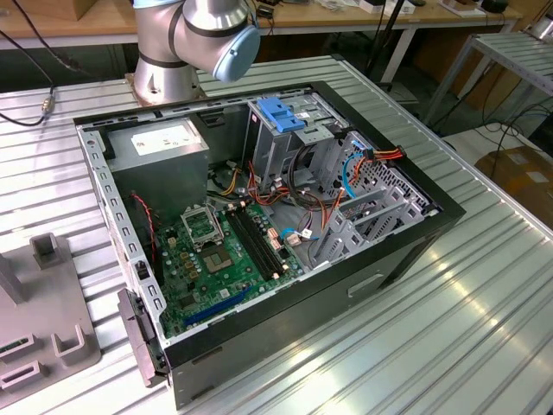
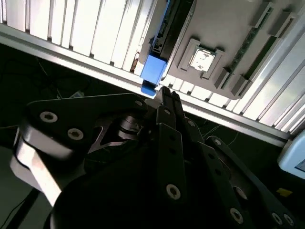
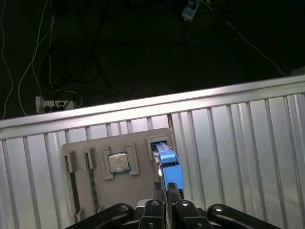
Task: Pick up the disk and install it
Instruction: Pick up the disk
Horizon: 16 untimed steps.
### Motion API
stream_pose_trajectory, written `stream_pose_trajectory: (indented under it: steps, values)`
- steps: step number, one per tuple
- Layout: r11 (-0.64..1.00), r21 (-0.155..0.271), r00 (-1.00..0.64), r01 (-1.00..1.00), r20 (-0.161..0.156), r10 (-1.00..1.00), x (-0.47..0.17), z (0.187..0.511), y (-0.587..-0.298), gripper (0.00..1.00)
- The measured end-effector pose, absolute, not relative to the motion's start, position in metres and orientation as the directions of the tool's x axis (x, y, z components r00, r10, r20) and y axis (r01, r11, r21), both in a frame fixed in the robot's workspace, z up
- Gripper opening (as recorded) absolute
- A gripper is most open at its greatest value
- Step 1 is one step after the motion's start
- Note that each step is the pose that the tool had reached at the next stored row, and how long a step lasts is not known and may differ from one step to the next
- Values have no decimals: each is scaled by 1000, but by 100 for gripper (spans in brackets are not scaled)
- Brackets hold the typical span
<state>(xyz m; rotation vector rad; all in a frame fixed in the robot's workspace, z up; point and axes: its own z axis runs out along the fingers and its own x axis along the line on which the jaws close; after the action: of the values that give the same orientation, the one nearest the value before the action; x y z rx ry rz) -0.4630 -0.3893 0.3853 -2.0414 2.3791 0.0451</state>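
1. At the wrist end, nearest the cameras, we are logging the gripper [image 3: 167,188]. Its black fingers [image 2: 164,129] are drawn together with no working gap, and the tips are meeting the end of a blue rail. We cannot tell whether any lip of that rail is nipped between them.
2. Just past the tips, we are listing the disk [image 3: 167,164]. It is standing on edge in a slot, blue rail end towards the gripper, and it is not yet installed. We are judging that it is parked edge-up so the narrow end offers itself to a grip from above.
3. Under it, we are recording the grey holder [image 3: 95,145], which is lying flat near the table's edge. A processor chip [image 3: 118,162] is sitting in a recess just beside the disk's slot, and a memory stick [image 3: 93,183] is sitting in a groove beyond that. We are taking the separate pockets as a way of keeping each part at a known place.
4. Beneath the holder, we are noting the ribbed aluminium table [image 3: 238,143].
5. Farther off, in the exterior view, we are entering the computer case [image 1: 346,290], which is lying on its side with the open face up. We are presuming this gives reach from above to the drive cage [image 1: 281,117] with its blue handle.
6. Behind the case, we are noting the arm [image 1: 207,35].
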Motion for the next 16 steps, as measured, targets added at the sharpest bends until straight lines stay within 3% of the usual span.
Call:
stream_pose_trajectory:
  steps: [3, 8, 12, 15, 16]
  values:
    - [140, 10, -140, -990, -23, -990, -463, 382, -389, 19]
    - [112, 11, -112, -994, -23, -993, -462, 372, -389, 40]
    - [103, 11, -104, -995, -23, -994, -459, 363, -385, 42]
    - [101, 13, -102, -995, -23, -995, -458, 357, -384, 54]
    - [100, 13, -100, -995, -23, -995, -458, 356, -384, 54]
